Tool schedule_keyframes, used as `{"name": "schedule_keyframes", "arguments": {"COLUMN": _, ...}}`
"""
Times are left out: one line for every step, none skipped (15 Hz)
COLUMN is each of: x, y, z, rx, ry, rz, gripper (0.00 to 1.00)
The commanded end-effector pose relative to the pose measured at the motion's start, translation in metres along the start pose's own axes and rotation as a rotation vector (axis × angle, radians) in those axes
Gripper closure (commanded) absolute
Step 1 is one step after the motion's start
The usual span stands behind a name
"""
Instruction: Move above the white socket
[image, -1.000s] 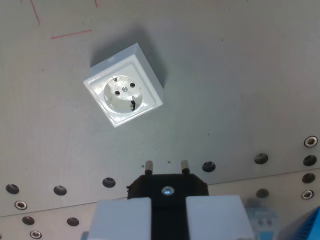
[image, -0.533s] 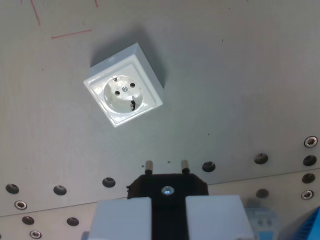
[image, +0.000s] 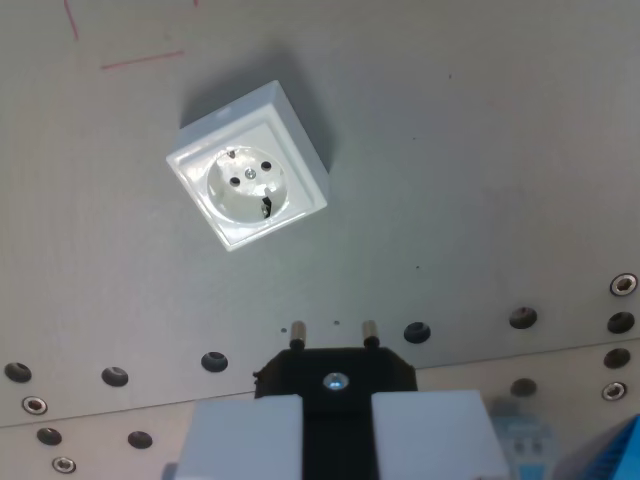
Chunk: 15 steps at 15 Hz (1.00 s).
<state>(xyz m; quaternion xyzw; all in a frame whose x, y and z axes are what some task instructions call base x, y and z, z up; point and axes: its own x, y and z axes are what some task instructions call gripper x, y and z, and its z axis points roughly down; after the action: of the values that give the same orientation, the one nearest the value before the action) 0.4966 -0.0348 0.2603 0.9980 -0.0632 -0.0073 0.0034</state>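
The white socket (image: 248, 168) is a square box with a round recessed face, lying rotated on the grey table in the upper left of the wrist view. My gripper (image: 336, 420) is at the bottom centre, its two light grey fingers (image: 245, 435) shut on a black plug (image: 336, 373). The plug's two metal pins (image: 332, 331) point toward the table. The socket lies up and toward the wrist view's left of the pins, apart from them.
A row of threaded holes (image: 212, 361) runs across the table near the bottom. A blue object (image: 615, 450) shows at the bottom right corner. Red pen marks (image: 140, 58) lie at the top left.
The whole scene has shifted slightly, so the camera has moved a little. The plug stays in my fingers as before.
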Motion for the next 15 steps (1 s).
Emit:
{"name": "schedule_keyframes", "arguments": {"x": 0.000, "y": -0.001, "z": 0.009, "rx": 0.006, "ry": 0.042, "rz": -0.068, "gripper": 1.00}}
{"name": "schedule_keyframes", "arguments": {"x": 0.000, "y": -0.002, "z": 0.011, "rx": 0.007, "ry": 0.047, "rz": -0.078, "gripper": 1.00}}
{"name": "schedule_keyframes", "arguments": {"x": -0.001, "y": -0.002, "z": 0.013, "rx": 0.007, "ry": 0.051, "rz": -0.088, "gripper": 1.00}}
{"name": "schedule_keyframes", "arguments": {"x": -0.001, "y": -0.003, "z": 0.016, "rx": 0.008, "ry": 0.056, "rz": -0.100, "gripper": 1.00}}
{"name": "schedule_keyframes", "arguments": {"x": -0.001, "y": -0.004, "z": 0.019, "rx": 0.008, "ry": 0.060, "rz": -0.109, "gripper": 1.00}}
{"name": "schedule_keyframes", "arguments": {"x": -0.002, "y": -0.005, "z": 0.022, "rx": 0.009, "ry": 0.062, "rz": -0.120, "gripper": 1.00}}
{"name": "schedule_keyframes", "arguments": {"x": -0.003, "y": -0.005, "z": 0.024, "rx": 0.009, "ry": 0.066, "rz": -0.132, "gripper": 1.00}}
{"name": "schedule_keyframes", "arguments": {"x": -0.003, "y": -0.006, "z": 0.027, "rx": 0.009, "ry": 0.070, "rz": -0.145, "gripper": 1.00}}
{"name": "schedule_keyframes", "arguments": {"x": -0.004, "y": -0.007, "z": 0.031, "rx": 0.009, "ry": 0.071, "rz": -0.156, "gripper": 1.00}}
{"name": "schedule_keyframes", "arguments": {"x": -0.005, "y": -0.008, "z": 0.034, "rx": 0.009, "ry": 0.075, "rz": -0.169, "gripper": 1.00}}
{"name": "schedule_keyframes", "arguments": {"x": -0.006, "y": -0.009, "z": 0.037, "rx": 0.009, "ry": 0.078, "rz": -0.181, "gripper": 1.00}}
{"name": "schedule_keyframes", "arguments": {"x": -0.006, "y": -0.009, "z": 0.040, "rx": 0.009, "ry": 0.081, "rz": -0.192, "gripper": 1.00}}
{"name": "schedule_keyframes", "arguments": {"x": -0.007, "y": -0.010, "z": 0.044, "rx": 0.008, "ry": 0.083, "rz": -0.205, "gripper": 1.00}}
{"name": "schedule_keyframes", "arguments": {"x": -0.008, "y": -0.011, "z": 0.047, "rx": 0.008, "ry": 0.083, "rz": -0.219, "gripper": 1.00}}
{"name": "schedule_keyframes", "arguments": {"x": -0.009, "y": -0.012, "z": 0.050, "rx": 0.007, "ry": 0.084, "rz": -0.229, "gripper": 1.00}}
